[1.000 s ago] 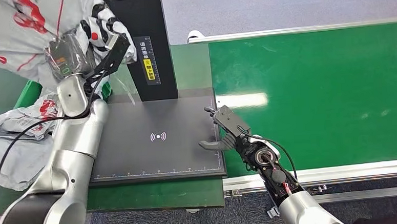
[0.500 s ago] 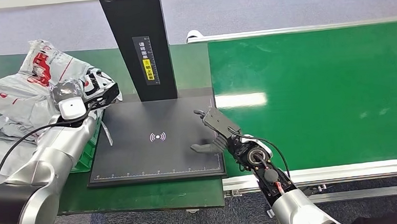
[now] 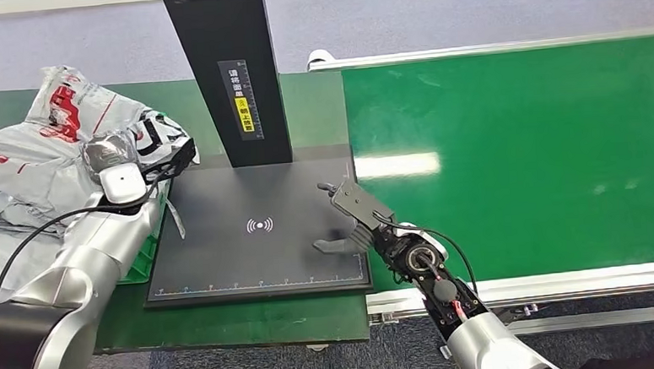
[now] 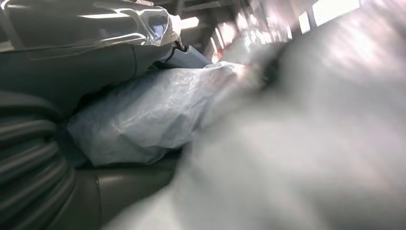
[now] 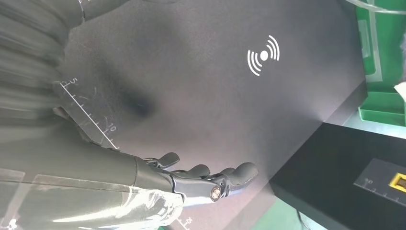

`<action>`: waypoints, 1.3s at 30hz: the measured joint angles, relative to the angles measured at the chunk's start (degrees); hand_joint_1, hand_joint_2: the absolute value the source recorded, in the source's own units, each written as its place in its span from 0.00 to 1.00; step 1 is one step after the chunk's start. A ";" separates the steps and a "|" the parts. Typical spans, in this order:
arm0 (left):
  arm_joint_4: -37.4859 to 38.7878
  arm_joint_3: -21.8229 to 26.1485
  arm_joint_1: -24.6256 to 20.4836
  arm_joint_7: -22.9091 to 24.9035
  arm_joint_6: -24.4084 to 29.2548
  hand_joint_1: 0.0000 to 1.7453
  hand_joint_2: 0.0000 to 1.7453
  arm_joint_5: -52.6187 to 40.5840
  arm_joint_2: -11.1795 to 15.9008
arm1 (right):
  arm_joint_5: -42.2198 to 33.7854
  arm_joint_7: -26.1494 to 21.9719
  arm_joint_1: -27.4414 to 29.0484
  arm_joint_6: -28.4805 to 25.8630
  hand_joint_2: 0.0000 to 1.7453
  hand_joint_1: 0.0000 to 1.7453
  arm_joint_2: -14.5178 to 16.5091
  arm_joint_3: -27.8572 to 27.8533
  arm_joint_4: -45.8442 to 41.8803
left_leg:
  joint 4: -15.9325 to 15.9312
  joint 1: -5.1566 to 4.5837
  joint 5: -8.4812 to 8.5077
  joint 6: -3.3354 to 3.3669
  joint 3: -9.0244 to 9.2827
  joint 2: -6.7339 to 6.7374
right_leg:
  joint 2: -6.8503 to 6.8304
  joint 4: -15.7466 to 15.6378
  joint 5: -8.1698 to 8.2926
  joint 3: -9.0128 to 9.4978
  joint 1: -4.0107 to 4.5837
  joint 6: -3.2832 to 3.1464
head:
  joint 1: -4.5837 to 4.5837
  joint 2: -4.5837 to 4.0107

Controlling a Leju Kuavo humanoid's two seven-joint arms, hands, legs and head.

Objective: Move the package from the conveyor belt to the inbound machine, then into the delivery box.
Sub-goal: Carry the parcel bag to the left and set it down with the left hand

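Currently: left robot hand (image 3: 148, 147) grips package (image 3: 127, 144) among bags (image 3: 27, 166) beside scanner (image 3: 226, 257); right robot hand (image 3: 355, 217) spread, empty, over scanner edge; belt (image 3: 517, 158) green

A parcel-sorting station, the sort found in a logistics depot or warehouse. A wide green conveyor belt (image 3: 517, 158) with metal side rails runs beside a green desk (image 3: 315, 109). On the desk stands a black scanner (image 3: 258, 230): a flat pad with a wireless symbol and ruler marks, and an upright column. Grey plastic mail bags (image 3: 43, 157) are heaped at its side. The floor (image 3: 466, 8) is grey carpet.
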 joint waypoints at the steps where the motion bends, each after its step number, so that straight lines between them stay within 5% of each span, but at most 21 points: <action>1: -0.11 -0.49 0.07 -0.66 4.46 1.00 1.00 0.00 0.07 | -0.04 0.15 0.29 0.04 1.00 0.00 -0.10 0.00 -0.34 | 0.00 0.00 0.00 0.00 -0.01 -0.03 | -0.01 0.00 0.00 -0.01 0.00 0.00 | 0.00 0.00; 5: -1.27 -1.90 -0.59 -4.70 18.08 0.95 1.00 0.00 0.66 | -0.42 0.92 1.36 0.29 1.00 0.00 -0.89 0.00 -2.23 | 0.01 -0.01 0.00 0.00 -0.04 -0.05 | -0.03 -0.01 0.00 0.00 -0.01 0.01 | 0.00 0.00; 9: -1.91 -2.69 -1.53 -5.41 20.74 0.07 1.00 0.02 1.22 | -0.56 1.14 1.65 0.21 1.00 0.00 -1.42 0.00 -3.17 | 0.01 -0.01 0.00 0.00 -0.04 -0.02 | -0.03 -0.01 0.00 0.00 -0.01 0.01 | -0.01 0.01; 10: -1.94 -2.62 -1.59 -5.55 21.24 0.00 1.00 0.03 1.36 | -0.61 1.13 1.65 0.17 1.00 0.00 -1.49 0.00 -3.23 | 0.01 -0.01 0.00 0.00 -0.03 -0.03 | -0.03 -0.01 0.00 -0.01 -0.01 0.01 | -0.01 0.02; 19: -1.37 0.11 -1.32 -5.41 26.91 0.00 1.00 0.09 2.39 | -1.07 1.15 2.07 -0.20 1.00 0.00 -2.18 0.01 -4.42 | 0.00 0.00 0.00 0.00 -0.06 -0.03 | -0.03 0.00 0.00 -0.02 0.00 0.00 | 0.01 0.00; 28: 0.37 -3.60 -1.03 1.63 20.56 0.00 1.00 0.01 4.38 | -0.73 1.61 2.56 -0.36 1.00 0.00 -2.22 0.13 -4.92 | 0.00 0.00 0.00 0.00 -0.06 -0.05 | -0.03 -0.01 0.00 -0.02 0.00 0.01 | -0.01 0.01; 32: 0.17 -4.20 -0.54 -0.15 26.03 0.00 0.00 0.03 4.83 | -0.55 1.66 3.30 -0.41 1.00 0.00 -2.52 0.17 -5.74 | 0.00 0.00 0.00 0.00 -0.06 -0.05 | -0.03 -0.01 0.00 -0.02 0.00 0.01 | -0.01 0.01; 36: -9.18 -1.50 3.76 -9.08 29.05 0.00 0.00 0.98 5.23 | -0.55 1.87 4.02 -0.38 1.00 0.00 -3.01 0.25 -7.04 | 0.01 -0.01 0.00 0.00 -0.06 -0.02 | -0.02 -0.01 -0.01 -0.06 -0.01 0.01 | -0.01 0.01; 39: -22.19 6.01 8.56 -23.29 29.12 0.00 0.00 2.54 3.70 | -0.70 1.67 4.17 -0.32 1.00 0.00 -3.20 0.35 -7.36 | 0.01 -0.01 -0.01 0.00 -0.09 0.04 | 0.01 -0.03 0.00 -0.12 -0.01 0.01 | 0.00 0.01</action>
